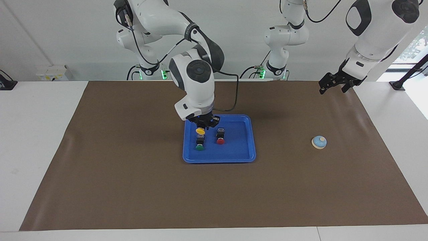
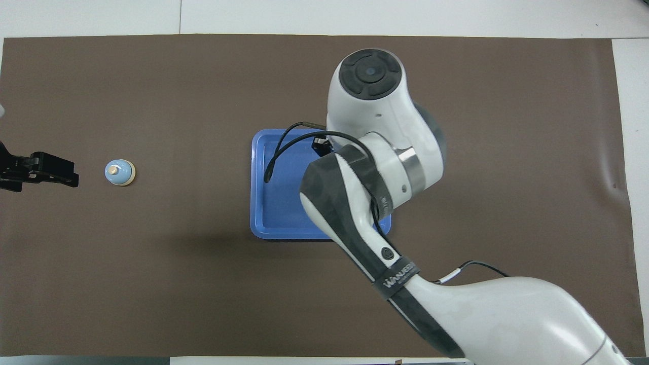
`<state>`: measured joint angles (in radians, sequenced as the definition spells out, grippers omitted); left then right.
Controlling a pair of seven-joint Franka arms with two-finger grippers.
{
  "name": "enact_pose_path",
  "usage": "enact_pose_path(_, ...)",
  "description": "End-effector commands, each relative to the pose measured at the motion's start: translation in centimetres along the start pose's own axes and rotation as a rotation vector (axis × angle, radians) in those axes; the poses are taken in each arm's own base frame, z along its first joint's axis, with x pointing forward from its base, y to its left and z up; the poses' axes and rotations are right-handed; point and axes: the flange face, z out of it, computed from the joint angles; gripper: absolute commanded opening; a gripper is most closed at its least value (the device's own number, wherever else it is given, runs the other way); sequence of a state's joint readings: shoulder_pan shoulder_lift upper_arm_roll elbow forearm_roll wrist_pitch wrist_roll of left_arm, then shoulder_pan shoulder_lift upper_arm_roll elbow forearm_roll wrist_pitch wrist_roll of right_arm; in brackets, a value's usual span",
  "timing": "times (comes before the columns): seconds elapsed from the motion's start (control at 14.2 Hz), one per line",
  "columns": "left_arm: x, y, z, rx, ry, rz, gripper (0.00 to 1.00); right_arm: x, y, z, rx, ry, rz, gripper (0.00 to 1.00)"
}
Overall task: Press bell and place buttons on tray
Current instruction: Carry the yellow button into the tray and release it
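The right gripper (image 1: 202, 125) hangs over the tray (image 1: 247, 140), above the part of it farther from the robots and toward the right arm's end of the table. It is clenched on the yellow button (image 1: 200, 131), whose cap points down and outward; the button is well clear of the tray floor. In the overhead view the right arm covers most of the tray (image 2: 263, 203) and hides the gripper and all three buttons.

Two more buttons lie inside the tray. The green button (image 1: 199, 144) sits directly under the held yellow one. The red button (image 1: 220, 136) lies beside the green one, toward the left arm's end of the tray.

The bell (image 1: 319, 142) stands on the brown mat (image 1: 133, 187), well apart from the tray, toward the left arm's end of the table.

The left gripper (image 1: 330, 84) waits in the air with its fingers released, holding nothing, over the left arm's end of the mat, further from the tray than the bell is.
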<state>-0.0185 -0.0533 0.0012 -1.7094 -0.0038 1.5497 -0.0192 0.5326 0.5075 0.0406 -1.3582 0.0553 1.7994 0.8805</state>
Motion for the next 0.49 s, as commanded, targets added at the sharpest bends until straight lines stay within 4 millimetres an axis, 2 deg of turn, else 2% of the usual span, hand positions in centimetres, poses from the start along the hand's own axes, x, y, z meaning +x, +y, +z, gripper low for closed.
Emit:
enact_pose_path(0.0, -0.3, -0.1, -0.5, -0.002, 0.008, -0.006, 1.00, -2.6, -5.1, 3.1, 0.063, 0.025, 0.011, 0.00)
enact_pose_path(0.14, -0.4, -0.1, -0.6, -0.002, 0.010, -0.006, 1.00, -3.7, -5.9, 4.7, 0.071, 0.026, 0.007, 0.00)
enact_pose_path(0.21, -0.3, -0.1, -0.5, -0.002, 0.008, -0.006, 1.00, -5.1, -7.3, 6.3, 0.080, 0.036, -0.018, 0.00)
enact_pose_path(0.28, -0.3, -0.1, -0.5, -0.002, 0.008, -0.006, 1.00, -5.4, -7.1, 8.0, 0.077, 0.037, -0.022, 0.00)
enact_pose_path(0.42, -0.4, -0.1, -0.6, -0.002, 0.010, -0.006, 1.00, -5.9, -7.0, 9.5, 0.073, 0.042, -0.029, 0.00)
